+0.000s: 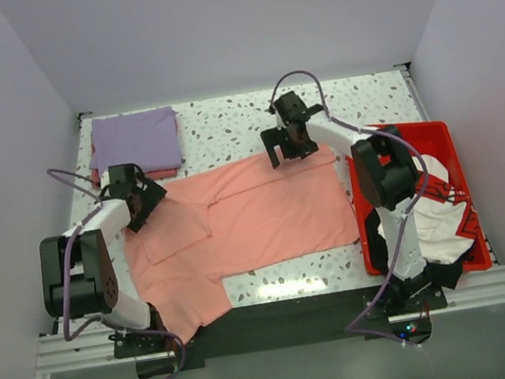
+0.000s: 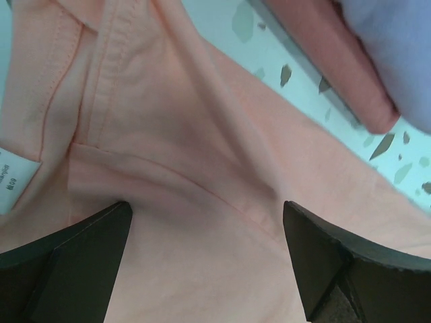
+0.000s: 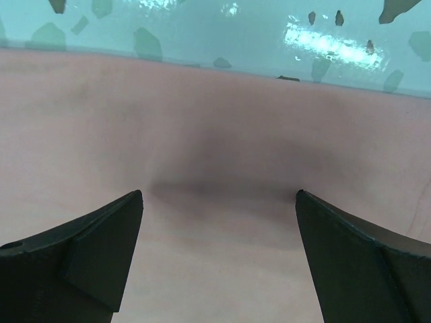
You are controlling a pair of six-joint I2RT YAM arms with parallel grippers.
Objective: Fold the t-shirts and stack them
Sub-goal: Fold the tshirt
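Crosswise, salmon t-shirt [image 1: 256, 213], collar [image 2: 108, 67] leftward.

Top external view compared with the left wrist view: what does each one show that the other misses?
Only the top view shows the red plastic tray holding white and black shirts, and the open right gripper. Only the wrist view shows the small white sewn-in label. Both show the spread salmon-pink cotton t-shirt, the folded lavender-purple t-shirt, the speckled table and the open left gripper.
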